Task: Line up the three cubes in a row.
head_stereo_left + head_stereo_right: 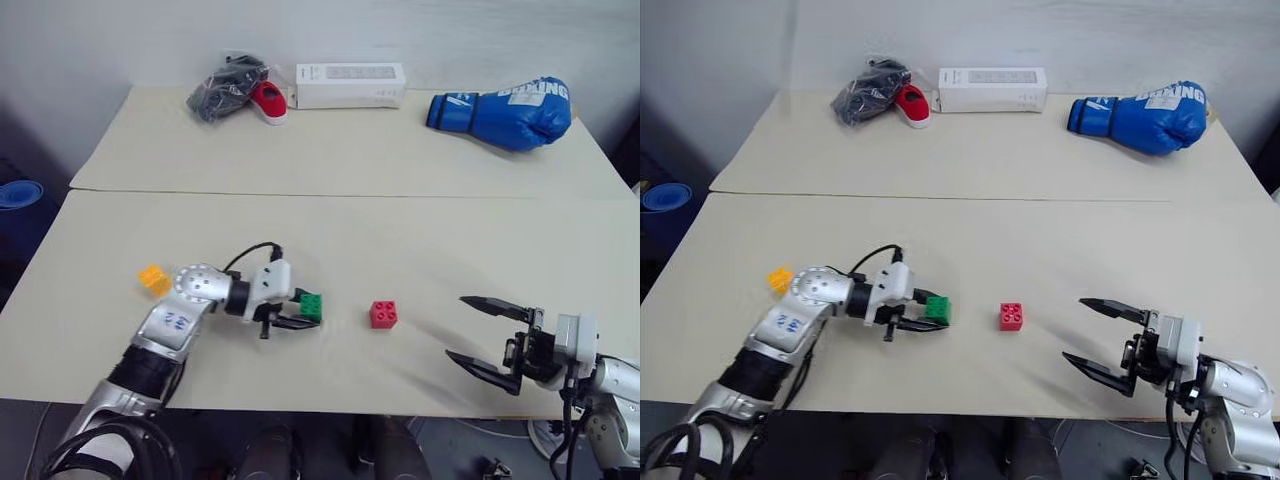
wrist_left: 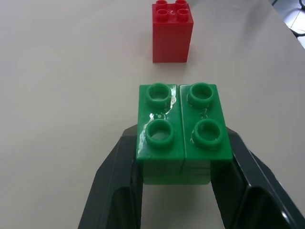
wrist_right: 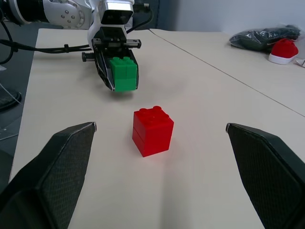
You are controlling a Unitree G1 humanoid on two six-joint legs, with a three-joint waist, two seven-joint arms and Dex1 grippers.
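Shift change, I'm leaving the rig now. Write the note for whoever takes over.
Left gripper: shut on the green cube, carried close to the red cube.
Right gripper: open, holding nothing, facing the red cube from the other side.
Yellow-orange cube: on the table beside the left arm, apart from the other two.
Done: green cube picked up.
Left: set green by red, then bring the yellow-orange one into the row.

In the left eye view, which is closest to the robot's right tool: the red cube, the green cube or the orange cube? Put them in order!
From the right tool:
1. Red cube, on the table to its left.
2. Green cube, further left, held in the left tool.
3. Orange cube, farthest left, behind the left arm.
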